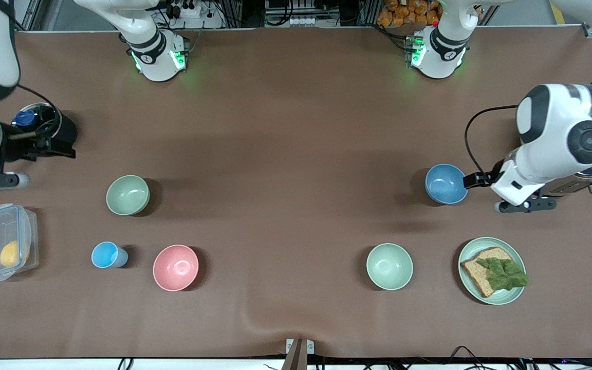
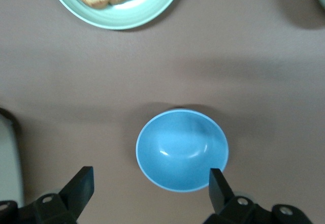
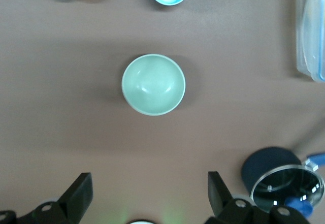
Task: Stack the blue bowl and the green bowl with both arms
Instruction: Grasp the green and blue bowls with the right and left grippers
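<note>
Fingers first: your left gripper (image 1: 473,180) has its tips well above the blue bowl toward the left arm's end of the table, while the right gripper (image 1: 67,145) hangs near the right arm's end. Bare cloth surrounds the green bowl (image 1: 128,195); the pink bowl (image 1: 176,267) and small cup (image 1: 106,255) sit nearer the front camera.

Left wrist view: fingers (image 2: 219,182) spread wide, high above the blue bowl, with the bread plate (image 2: 122,11) well apart.

Right wrist view: fingers (image 3: 216,190) spread, nothing held, green bowl (image 3: 153,85) clear all round.
</note>
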`<state>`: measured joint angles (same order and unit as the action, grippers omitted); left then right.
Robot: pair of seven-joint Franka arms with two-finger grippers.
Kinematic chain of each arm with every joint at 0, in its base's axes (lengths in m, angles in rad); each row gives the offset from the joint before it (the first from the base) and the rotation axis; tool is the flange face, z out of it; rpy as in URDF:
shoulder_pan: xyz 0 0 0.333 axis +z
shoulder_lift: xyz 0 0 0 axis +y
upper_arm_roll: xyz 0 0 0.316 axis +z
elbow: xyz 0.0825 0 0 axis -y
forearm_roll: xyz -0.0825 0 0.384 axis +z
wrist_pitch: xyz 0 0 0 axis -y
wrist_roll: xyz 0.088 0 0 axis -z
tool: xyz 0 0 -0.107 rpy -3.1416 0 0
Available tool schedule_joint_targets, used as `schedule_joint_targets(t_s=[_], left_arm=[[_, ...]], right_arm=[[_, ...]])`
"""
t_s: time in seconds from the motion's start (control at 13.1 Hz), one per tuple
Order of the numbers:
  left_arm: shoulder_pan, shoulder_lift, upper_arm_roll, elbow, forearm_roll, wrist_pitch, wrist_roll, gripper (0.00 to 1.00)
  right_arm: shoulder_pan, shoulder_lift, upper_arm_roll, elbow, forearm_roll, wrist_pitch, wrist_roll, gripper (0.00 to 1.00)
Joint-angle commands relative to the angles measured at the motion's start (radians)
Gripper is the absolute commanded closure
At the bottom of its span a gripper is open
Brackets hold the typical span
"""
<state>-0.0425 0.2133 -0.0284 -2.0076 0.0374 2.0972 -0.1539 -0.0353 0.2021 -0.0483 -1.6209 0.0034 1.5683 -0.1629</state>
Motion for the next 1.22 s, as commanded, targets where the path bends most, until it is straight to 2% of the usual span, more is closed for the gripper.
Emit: schedule_joint_targets(t_s=[0.0,0.23,0.61,0.76,0.84,0.99,1.14], left_arm=[[0.029,0.004,-0.004,-0.080,-0.014,0.088,-0.012,0.00],[0.036,0.041,-0.004,-0.118,-0.013,0.116,-0.012,0.00],[0.073,0.118,-0.004,-0.171,-0.011,0.225,-0.009,0.00],[0.084,0.149,-0.004,-0.183,-0.011,0.277,-0.009,0.07],[0.085,0.155,-0.004,-0.183,-0.011,0.282,-0.009,0.12],[0.084,0.158,-0.004,-0.181,-0.011,0.285,-0.009,0.33],[0.084,0.163,-0.004,-0.177,-0.013,0.285,-0.012,0.62]], right_arm=[[-0.035,0.103,0.013,0.027,0.000,0.044,-0.036,0.00],[-0.049,0.192,0.015,0.010,0.003,0.119,-0.043,0.00],[-0.075,0.333,0.015,0.007,0.004,0.245,-0.197,0.00],[-0.078,0.368,0.016,-0.007,0.009,0.248,-0.214,0.00],[-0.080,0.390,0.016,-0.010,0.010,0.259,-0.243,0.00],[-0.103,0.456,0.019,-0.016,0.021,0.289,-0.267,0.00],[-0.112,0.493,0.019,-0.027,0.096,0.295,-0.291,0.00]])
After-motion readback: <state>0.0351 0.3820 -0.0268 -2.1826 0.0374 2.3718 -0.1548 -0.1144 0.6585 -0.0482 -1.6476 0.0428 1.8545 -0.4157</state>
